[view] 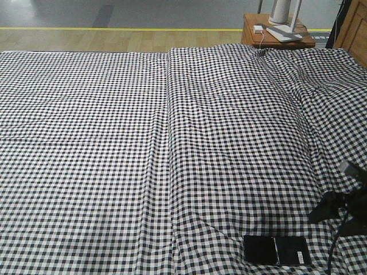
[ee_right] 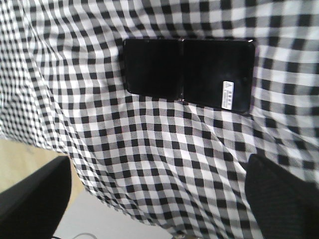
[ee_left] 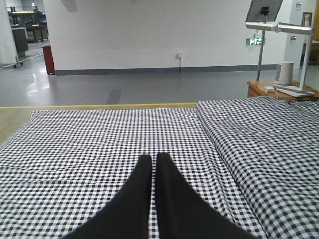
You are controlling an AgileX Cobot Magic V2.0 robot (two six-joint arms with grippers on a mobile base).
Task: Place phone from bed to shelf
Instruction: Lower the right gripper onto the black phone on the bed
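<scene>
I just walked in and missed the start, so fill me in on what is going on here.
A two-armed robot is set to move the phone off the bed. The phone lies flat there, near the bed's edge. The right gripper hangs open close by, not touching it. The left gripper is shut and empty over the bed. A shelf is in view far in the background.

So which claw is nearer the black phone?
The right claw, open beside the flat glossy black phone; the left claw is shut over bare black-and-white gingham bed.

1x phone [view: 277,250], 1x bed [view: 114,143]
</scene>
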